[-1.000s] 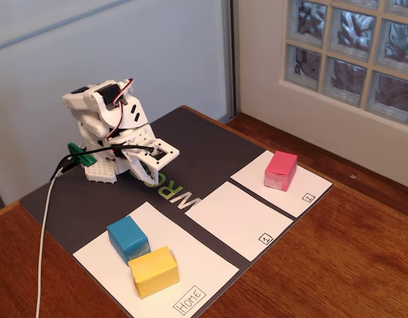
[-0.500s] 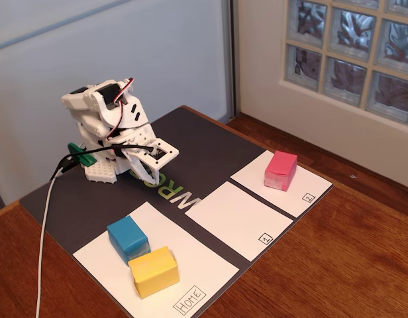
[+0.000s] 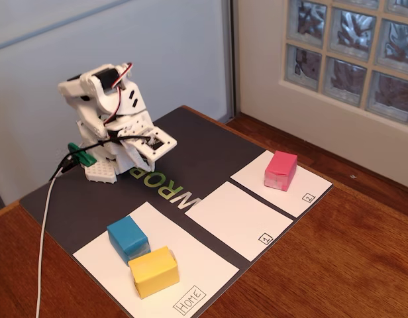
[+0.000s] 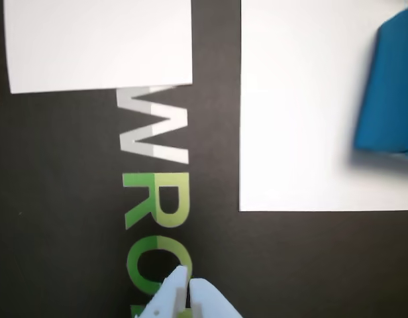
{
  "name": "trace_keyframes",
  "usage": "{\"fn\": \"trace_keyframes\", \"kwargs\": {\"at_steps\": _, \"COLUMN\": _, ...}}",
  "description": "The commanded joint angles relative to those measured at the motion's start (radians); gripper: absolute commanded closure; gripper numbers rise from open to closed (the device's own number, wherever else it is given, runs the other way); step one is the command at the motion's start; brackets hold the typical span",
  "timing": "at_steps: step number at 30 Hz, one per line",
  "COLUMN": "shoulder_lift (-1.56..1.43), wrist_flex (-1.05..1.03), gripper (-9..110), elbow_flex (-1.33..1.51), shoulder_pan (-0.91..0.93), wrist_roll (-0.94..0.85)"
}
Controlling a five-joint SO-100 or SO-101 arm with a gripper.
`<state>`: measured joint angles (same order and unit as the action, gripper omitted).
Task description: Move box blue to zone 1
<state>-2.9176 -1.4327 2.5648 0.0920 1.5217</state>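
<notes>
The blue box [image 3: 128, 239] sits on the "Home" panel [image 3: 204, 275] next to a yellow block. It also shows at the right edge of the wrist view [image 4: 389, 93]. Zone 1 [image 3: 238, 218] is the bare white panel marked "1" in the middle; it shows at the top left of the wrist view [image 4: 98, 43]. My gripper [image 3: 151, 154] is low over the mat's lettering, a short way from the box. In the wrist view its white fingertips [image 4: 189, 285] are together over the dark mat with nothing between them.
A yellow block [image 3: 153, 271] touches the blue box on the Home panel. A pink block [image 3: 281, 169] stands on the panel marked "2" [image 3: 303, 189]. The dark mat [image 3: 210, 149] carries green-white lettering. A white cable [image 3: 44, 238] runs off the mat's left side.
</notes>
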Motion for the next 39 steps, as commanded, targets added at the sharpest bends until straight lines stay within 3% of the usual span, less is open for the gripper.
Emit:
{"fn": "trace_keyframes", "kwargs": {"at_steps": 1, "shoulder_lift": 0.135, "wrist_flex": 0.009, "gripper": 102, "elbow_flex": -0.178, "shoulder_pan": 0.020, "wrist_roll": -0.044}}
{"fn": "trace_keyframes", "kwargs": {"at_steps": 25, "shoulder_lift": 0.752, "wrist_flex": -0.123, "gripper": 102, "elbow_flex": -0.988, "shoulder_pan": 0.236, "wrist_roll": -0.155}}
{"fn": "trace_keyframes", "kwargs": {"at_steps": 30, "shoulder_lift": 0.925, "wrist_flex": -0.201, "gripper": 102, "elbow_flex": -1.190, "shoulder_pan": 0.350, "wrist_roll": -0.247}}
{"fn": "trace_keyframes", "kwargs": {"at_steps": 39, "shoulder_lift": 1.074, "wrist_flex": -0.170, "gripper": 102, "elbow_flex": -1.198, "shoulder_pan": 0.477, "wrist_roll": -0.548}}
